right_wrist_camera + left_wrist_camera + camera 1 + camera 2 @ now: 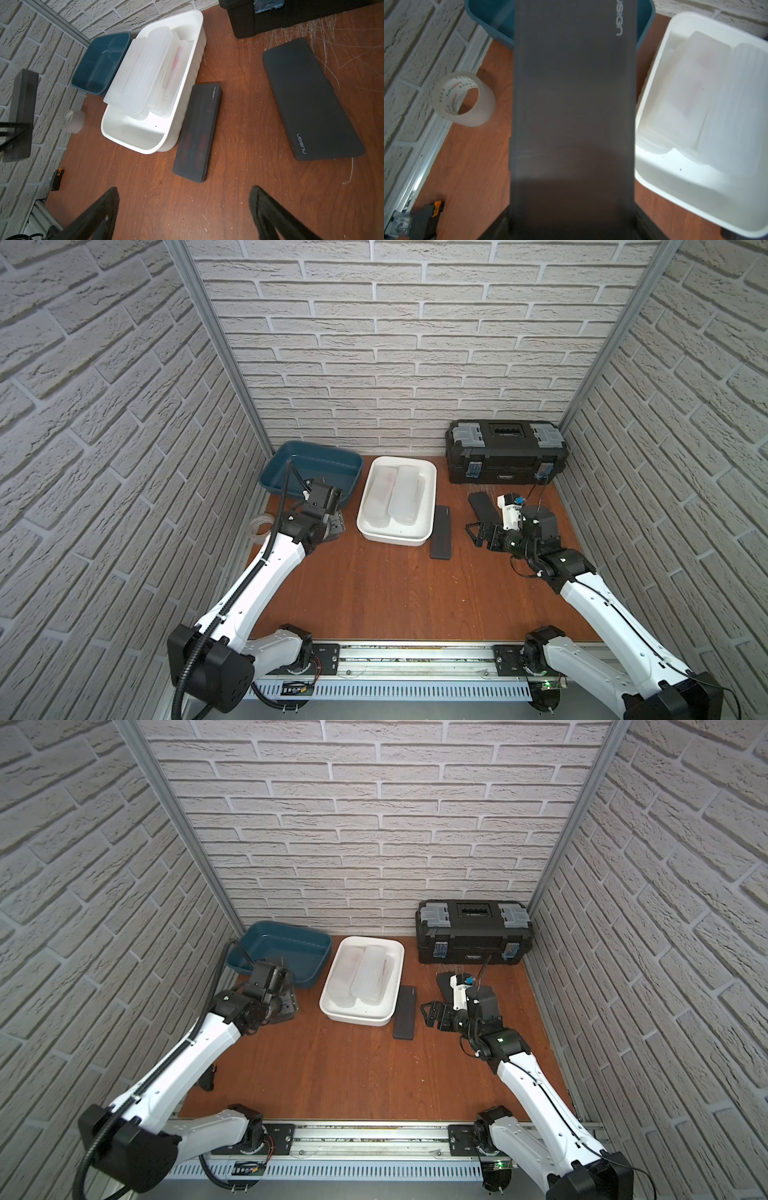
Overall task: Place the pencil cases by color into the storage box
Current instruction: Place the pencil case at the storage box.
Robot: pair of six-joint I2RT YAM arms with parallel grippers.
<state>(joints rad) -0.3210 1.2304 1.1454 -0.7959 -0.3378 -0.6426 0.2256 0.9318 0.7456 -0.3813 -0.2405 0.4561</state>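
My left gripper (330, 520) is shut on a matte black pencil case (573, 116), which fills the middle of the left wrist view and points toward the blue storage box (291, 485). The white storage box (395, 541) holds frosted white pencil cases (405, 495), stacked at a slant. A second black case (441, 533) lies flat against the white box's right side. Another black case (311, 104) lies nearer the toolbox, partly under my right arm in both top views. My right gripper (184, 193) hangs open over bare table, short of those two cases, holding nothing.
A black toolbox (505, 452) stands shut at the back right. A clear tape roll (465, 99) sits by the left wall, near the blue box. Brick-pattern walls close in the table on three sides, and the arms' rail (415, 655) runs along the front.
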